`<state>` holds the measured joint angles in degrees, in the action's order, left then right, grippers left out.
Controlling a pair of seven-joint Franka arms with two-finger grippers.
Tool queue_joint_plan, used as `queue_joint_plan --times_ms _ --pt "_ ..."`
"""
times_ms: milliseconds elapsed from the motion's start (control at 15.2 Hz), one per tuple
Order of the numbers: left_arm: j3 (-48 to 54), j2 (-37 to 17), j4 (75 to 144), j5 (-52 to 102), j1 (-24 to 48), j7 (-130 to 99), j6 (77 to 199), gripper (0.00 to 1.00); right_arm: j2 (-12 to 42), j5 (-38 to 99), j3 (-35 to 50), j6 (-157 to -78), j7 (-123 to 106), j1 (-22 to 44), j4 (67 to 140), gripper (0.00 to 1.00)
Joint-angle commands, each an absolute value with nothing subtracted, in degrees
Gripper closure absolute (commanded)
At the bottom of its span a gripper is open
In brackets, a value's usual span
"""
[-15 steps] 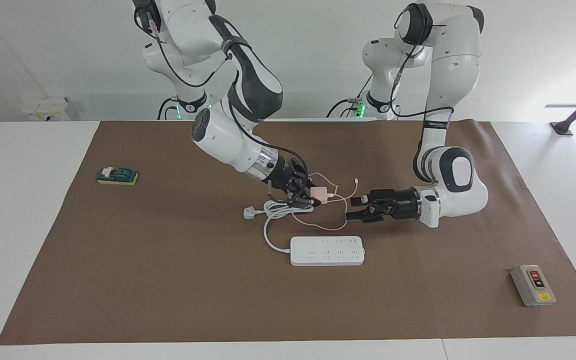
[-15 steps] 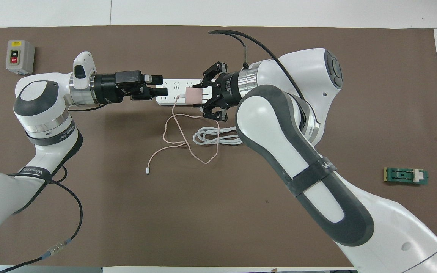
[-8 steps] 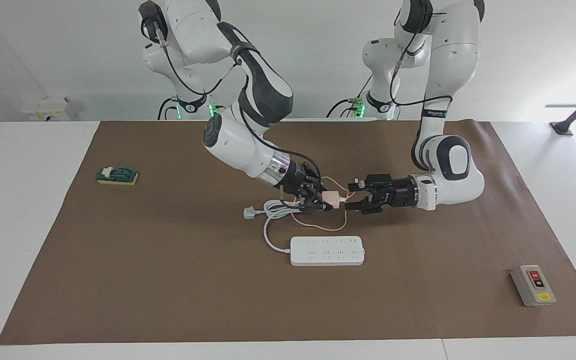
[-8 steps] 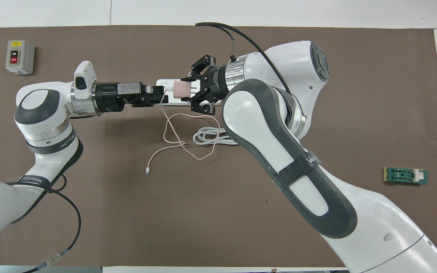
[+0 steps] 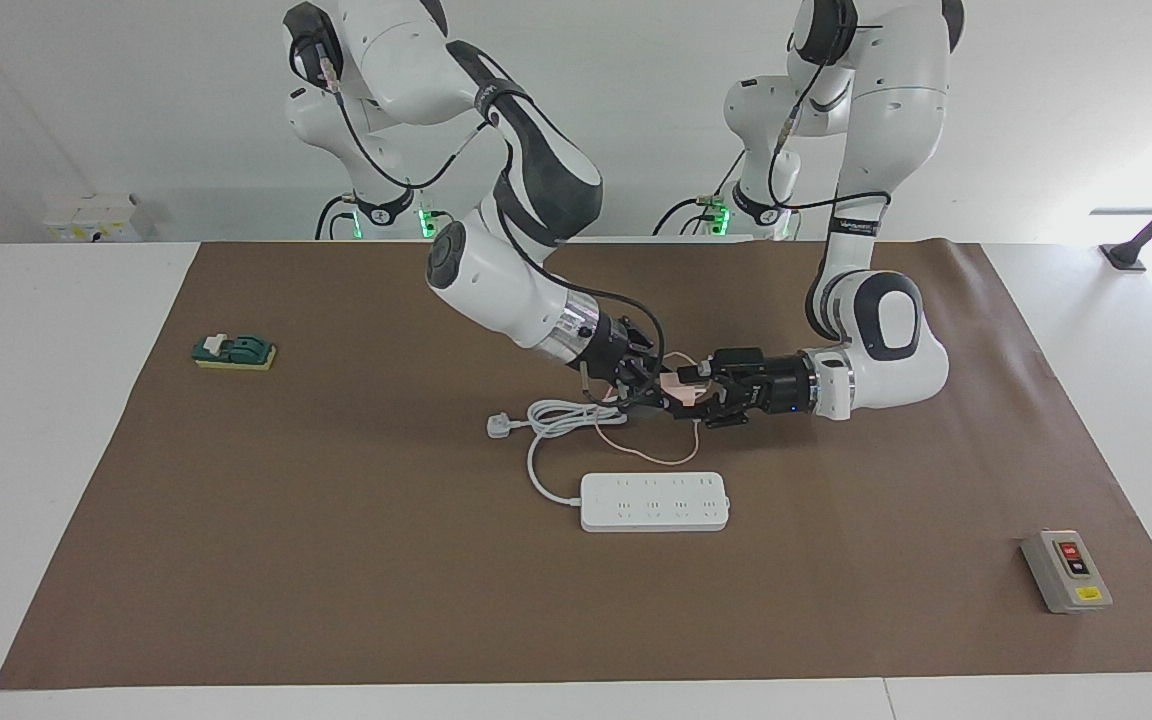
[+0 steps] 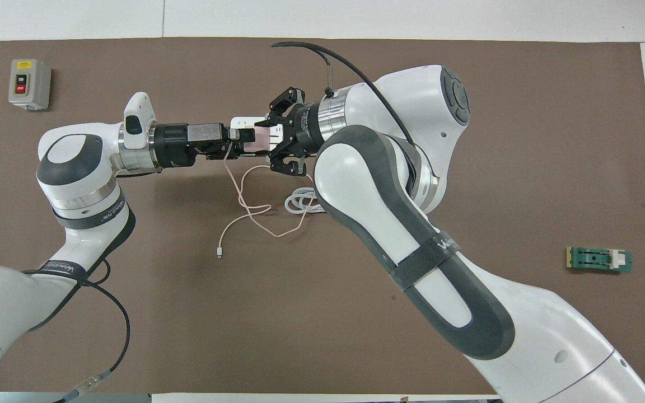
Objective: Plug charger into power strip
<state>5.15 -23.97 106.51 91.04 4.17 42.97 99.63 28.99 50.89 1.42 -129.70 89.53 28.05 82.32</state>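
Charger [image 5: 677, 388] aloft between two grippers, over the mat nearer the robots than the power strip [image 5: 654, 501]. Clamped by right gripper [image 5: 658, 392]; left gripper [image 5: 704, 392] touching, grip unclear. Handover judged underway. Next: secure hold, prongs down onto an outlet.

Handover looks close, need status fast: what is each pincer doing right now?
Right pincer: shut on the charger, up over the mat.
Left pincer: at the charger, cannot tell whether it grips.

"ON", "OFF" on grey box [image 6: 29, 84]
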Motion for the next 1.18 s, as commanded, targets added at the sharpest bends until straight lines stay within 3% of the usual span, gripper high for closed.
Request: queue_joint_plan --times_ms 0,1119 --pt "5.0 -22.4 108.5 92.4 3.8 44.4 100.0 0.02 30.0 50.4 1.5 -129.7 90.7 27.5 80.7 1.0" --pt "5.1 -22.4 107.0 92.4 3.7 44.3 100.2 0.02 30.1 50.4 1.5 -129.7 90.5 27.5 80.7 1.0"
